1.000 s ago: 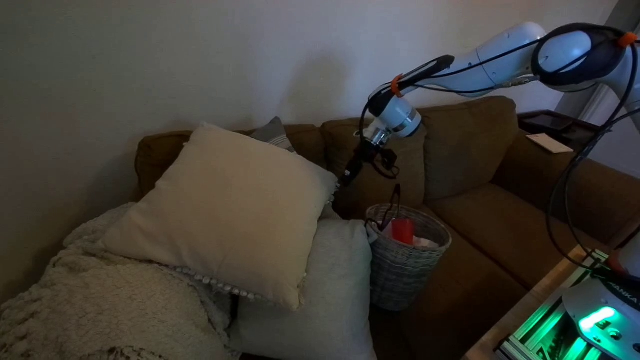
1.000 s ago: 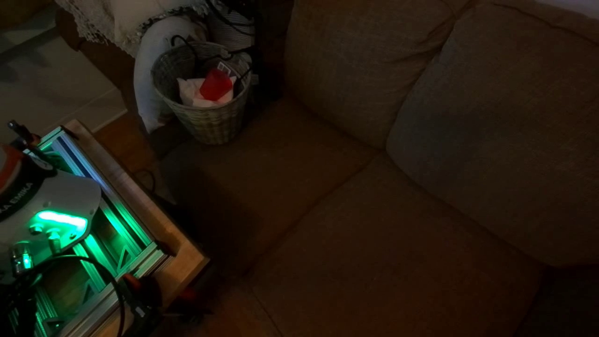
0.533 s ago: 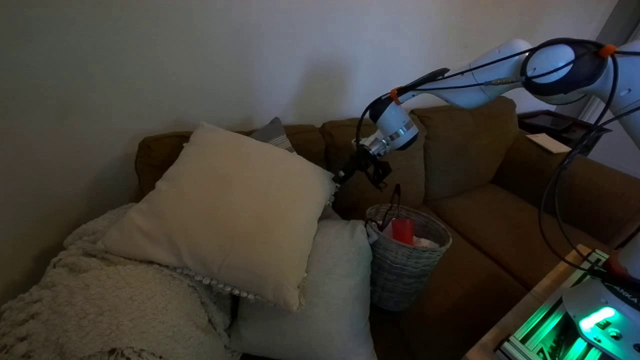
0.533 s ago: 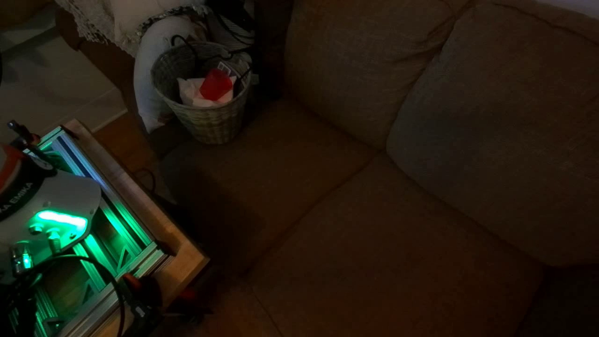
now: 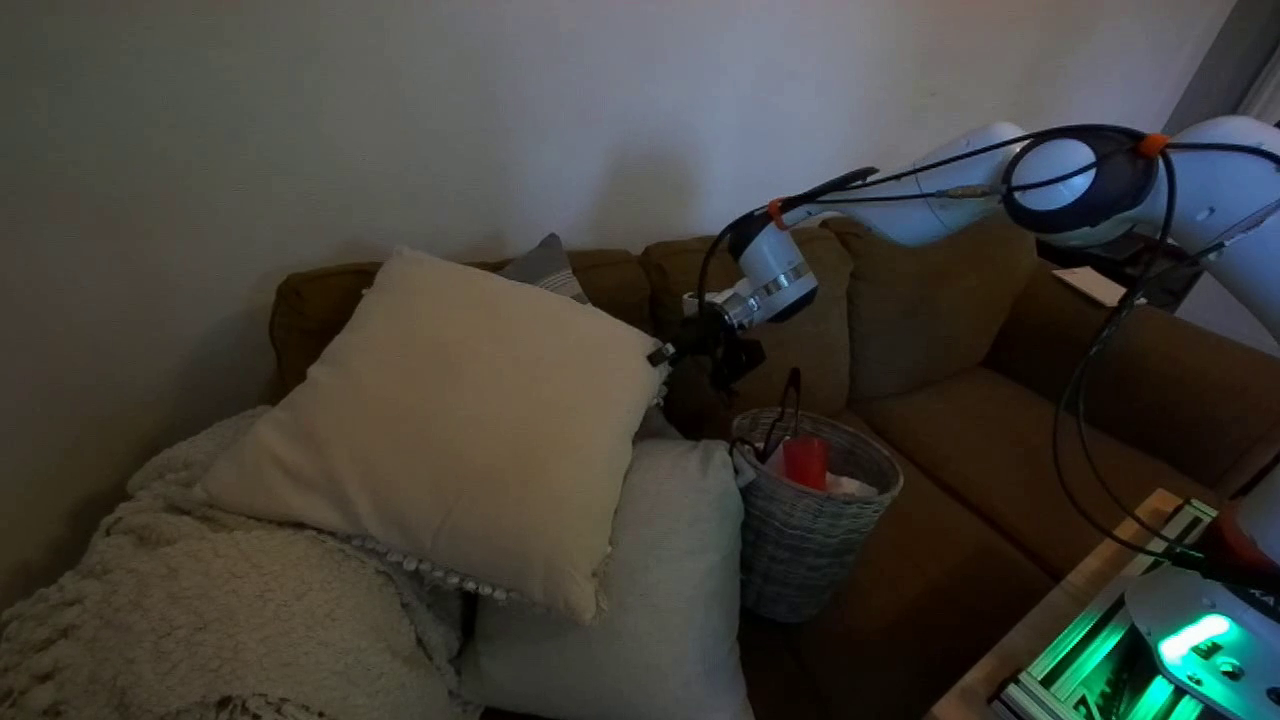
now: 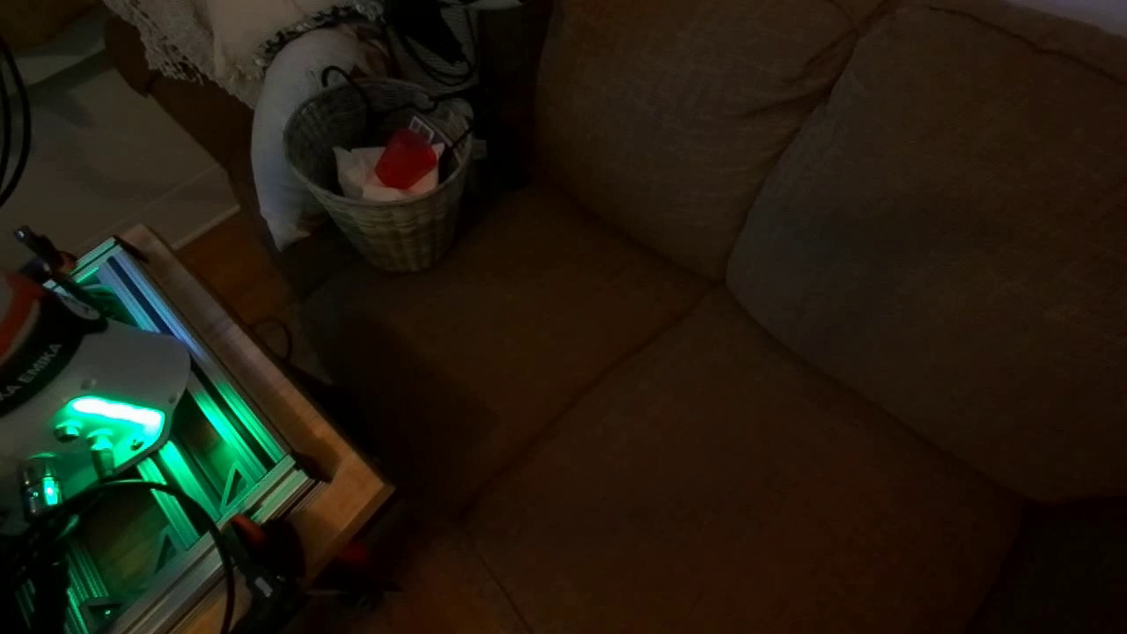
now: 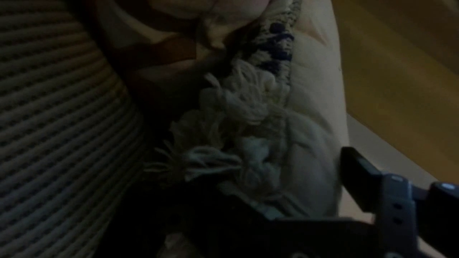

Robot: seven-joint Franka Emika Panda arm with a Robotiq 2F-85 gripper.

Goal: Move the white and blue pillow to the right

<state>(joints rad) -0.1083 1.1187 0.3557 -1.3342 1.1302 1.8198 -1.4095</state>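
The white and blue pillow (image 5: 450, 420) lies tilted on the blanket and another pillow, its plain cream face up, in an exterior view. A small part of it (image 6: 242, 31) shows at the top left in an exterior view. My gripper (image 5: 662, 355) is at its right corner. In the wrist view the gripper (image 7: 272, 172) is open. The pillow's edge (image 7: 315, 107), with pale tassels and a dark blue knitted band, lies between the fingers. The right finger is beside the cream face; the other finger is dark and hard to make out. The striped face is mostly hidden.
A wicker basket (image 5: 810, 540) with a red item (image 5: 806, 462) stands on the brown sofa (image 5: 960, 560), right of the pillows. A plain white pillow (image 5: 650, 600) lies beneath. A grey-blue pillow (image 5: 543, 268) is behind. A fluffy blanket (image 5: 230, 610) lies at the left.
The arm has moved down and left in an exterior view, bringing the gripper onto the pillow's right corner. The pillow has shifted only very slightly left there.
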